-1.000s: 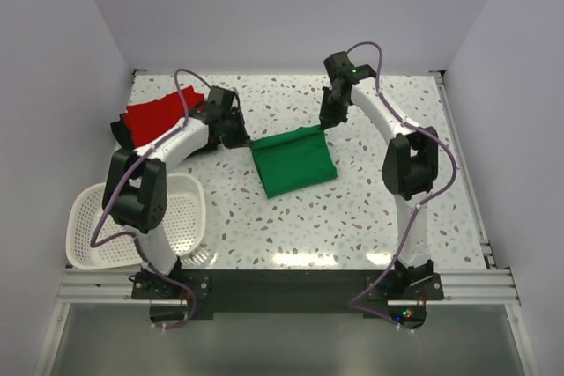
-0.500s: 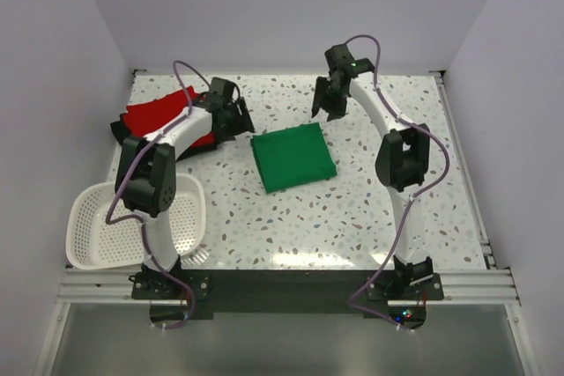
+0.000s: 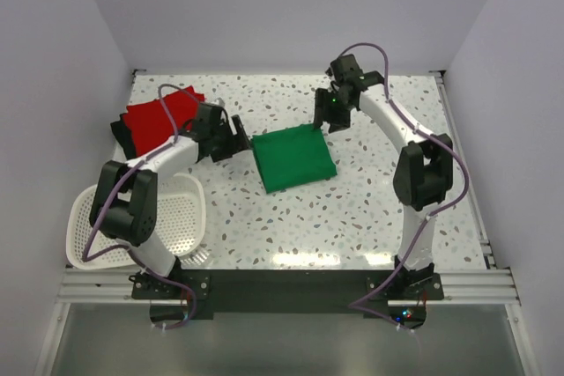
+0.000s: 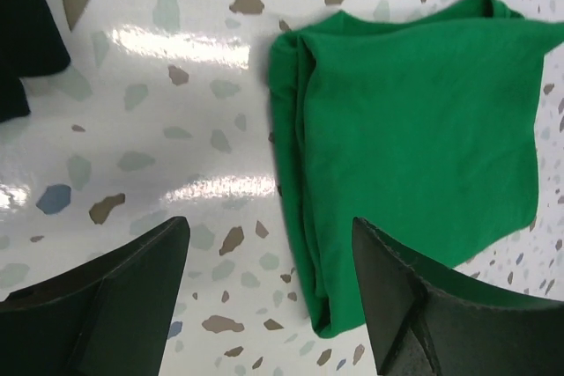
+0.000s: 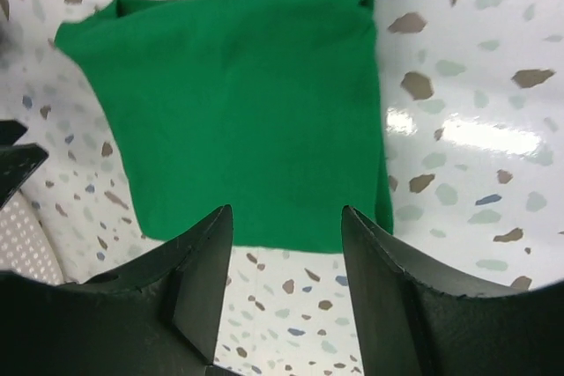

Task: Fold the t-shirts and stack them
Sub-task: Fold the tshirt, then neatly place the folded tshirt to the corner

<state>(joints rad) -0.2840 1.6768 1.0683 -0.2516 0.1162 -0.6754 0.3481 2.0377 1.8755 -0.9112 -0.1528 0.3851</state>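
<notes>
Fingers spread on both: left gripper [image 4: 269, 226] at 9 o'clock edge of green t-shirt [image 3: 293, 158], right gripper [image 5: 286, 248] at 1 o'clock. Pinch all layers, lift level, carry toward red t-shirt [image 3: 159, 114], 10 o'clock.

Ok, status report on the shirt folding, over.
Both empty: left claw open, right claw open. Between them green t-shirt folded on table, not gripped. Far left, red t-shirt lies on black t-shirt. No loose object between green t-shirt and pile.
</notes>
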